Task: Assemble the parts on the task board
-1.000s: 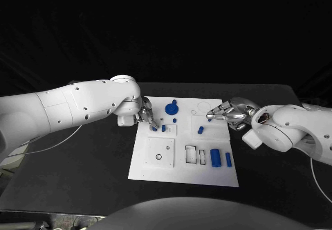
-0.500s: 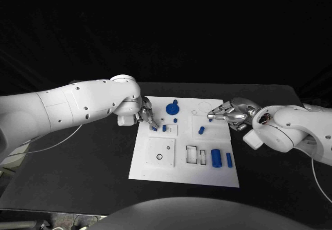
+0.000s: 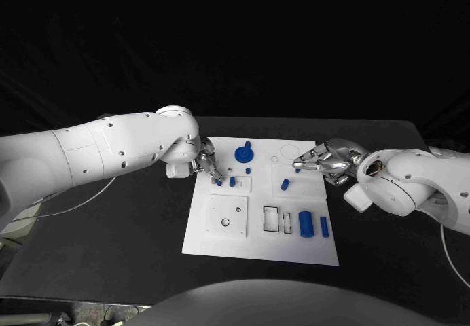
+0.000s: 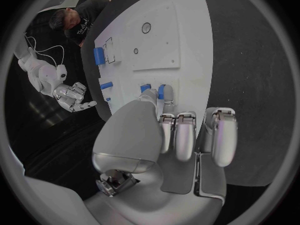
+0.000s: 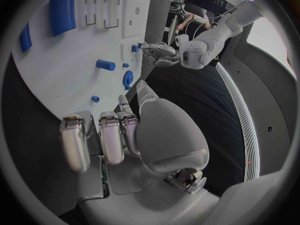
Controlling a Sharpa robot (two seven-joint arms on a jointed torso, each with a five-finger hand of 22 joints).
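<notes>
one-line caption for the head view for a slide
Left hand touching small blue pieces on the white board, right hand opposite.

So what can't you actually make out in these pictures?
- Left hand, head view: its fingertips cover a small blue part; a grip or only a touch, unclear.
- Right hand, head view: fingers hover above the task board; exact height unclear.
- Tiny blue part near it: too small to identify.

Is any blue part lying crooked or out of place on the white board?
One small blue cylinder stands upright on a thin white plate of the task board, in no recess. The two larger blue pieces near the right edge lie straight, side by side.
</notes>
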